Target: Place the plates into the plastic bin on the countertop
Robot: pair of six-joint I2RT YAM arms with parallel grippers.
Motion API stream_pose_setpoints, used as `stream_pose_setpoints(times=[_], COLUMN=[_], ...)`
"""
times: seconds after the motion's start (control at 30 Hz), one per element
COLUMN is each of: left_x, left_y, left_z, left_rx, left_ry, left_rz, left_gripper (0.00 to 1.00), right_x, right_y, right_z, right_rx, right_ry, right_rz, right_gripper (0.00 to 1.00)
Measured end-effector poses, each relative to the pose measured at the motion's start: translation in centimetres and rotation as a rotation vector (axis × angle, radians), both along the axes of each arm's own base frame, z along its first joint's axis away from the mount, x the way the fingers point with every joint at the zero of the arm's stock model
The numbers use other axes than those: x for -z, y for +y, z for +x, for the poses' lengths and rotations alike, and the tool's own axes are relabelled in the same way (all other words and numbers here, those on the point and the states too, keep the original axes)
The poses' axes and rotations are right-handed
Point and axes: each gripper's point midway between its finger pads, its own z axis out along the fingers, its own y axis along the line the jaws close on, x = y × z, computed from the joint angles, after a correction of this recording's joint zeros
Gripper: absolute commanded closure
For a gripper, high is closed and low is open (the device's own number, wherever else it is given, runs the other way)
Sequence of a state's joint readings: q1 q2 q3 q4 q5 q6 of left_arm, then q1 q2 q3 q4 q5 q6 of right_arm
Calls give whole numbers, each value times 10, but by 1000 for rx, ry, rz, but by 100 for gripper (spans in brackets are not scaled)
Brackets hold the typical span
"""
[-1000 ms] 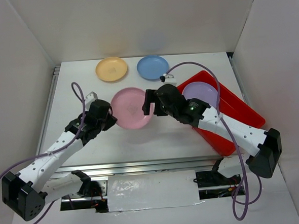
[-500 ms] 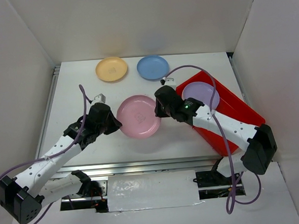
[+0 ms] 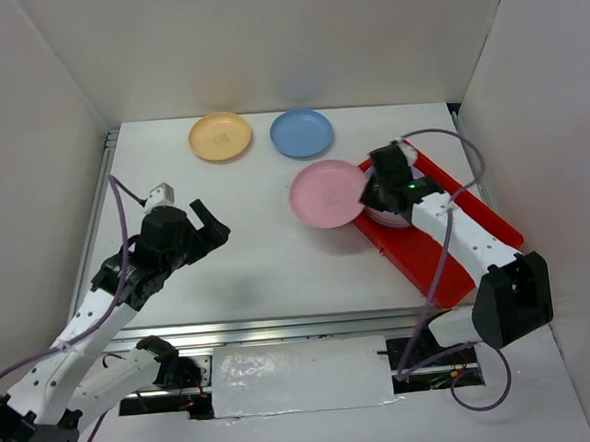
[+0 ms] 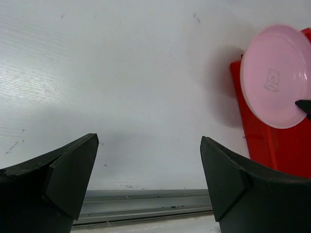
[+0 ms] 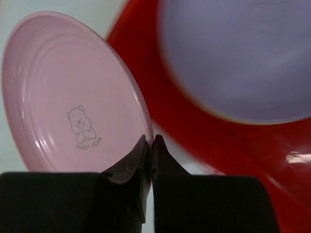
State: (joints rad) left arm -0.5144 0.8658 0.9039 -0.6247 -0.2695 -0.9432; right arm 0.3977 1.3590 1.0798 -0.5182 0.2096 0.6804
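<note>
My right gripper (image 3: 367, 195) (image 5: 151, 141) is shut on the rim of a pink plate (image 3: 326, 193) (image 5: 73, 92) (image 4: 276, 73), holding it off the countertop (image 3: 277, 252) at the left edge of the red plastic bin (image 3: 471, 225) (image 5: 204, 136) (image 4: 277, 150). A lilac plate (image 3: 380, 214) (image 5: 238, 58) lies in the bin, largely under the right arm. At the back of the countertop sit a yellow-orange plate (image 3: 221, 136) and a blue plate (image 3: 302, 132). My left gripper (image 3: 210, 224) (image 4: 148, 160) stands open over bare countertop at the left, with nothing between its fingers.
White walls close in the countertop on three sides. A metal rail (image 3: 281, 327) (image 4: 146, 206) runs along its front edge. Purple cables (image 3: 124, 206) loop off both arms.
The left gripper let go of the pink plate, opened and drew back to the left. The right gripper shut on the plate's rim and carried it right to the bin's edge.
</note>
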Motion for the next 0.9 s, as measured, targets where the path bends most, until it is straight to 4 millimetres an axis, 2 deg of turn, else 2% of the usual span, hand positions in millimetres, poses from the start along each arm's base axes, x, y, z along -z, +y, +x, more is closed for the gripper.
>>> stream_pose_setpoints(times=[0.07,0.13,0.23,0.3,0.37,0.5,0.57,0.6,0.63,0.67,0.73,0.77,0.83,0.9], left_x=[-10,-14,-11,-6,0,10,16,19,23,25,29,30,31,32], left_y=[8,16,20,21,20,17,16,16,15,14,13,12,11,10], left_z=[-6,-11,-15,-15,-14,-15,-16,-16,-17,-18,-18,-18,-18,-16], left_rx=[-17,-24,-21,-9,4,29,45,51,58,62,71,75,77,77], left_ry=[-37,-55,-46,-29,-8,14,22,28,36,43,52,53,54,54], left_rz=[-1,14,40,65,86,100,109,112,115,116,115,113,112,112], left_gripper=[1,1,1,1,1,1,1,1,1,1,1,1,1,1], right_x=[17,36,54,59,63,69,66,64,60,56,50,46,35,15], right_y=[-59,-117,-168,-188,-193,-189,-188,-188,-188,-189,-189,-189,-188,-187], right_z=[6,1,-8,-8,-5,4,8,11,15,18,21,21,18,12], right_rx=[171,346,511,571,587,563,554,550,546,547,537,534,532,532], right_ry=[32,76,118,121,129,157,156,149,140,130,111,103,74,21], right_rz=[16,44,105,132,162,197,207,212,215,221,218,216,208,196], right_gripper=[100,100,100,100,100,100,91,85,48,30,19,8,0,0])
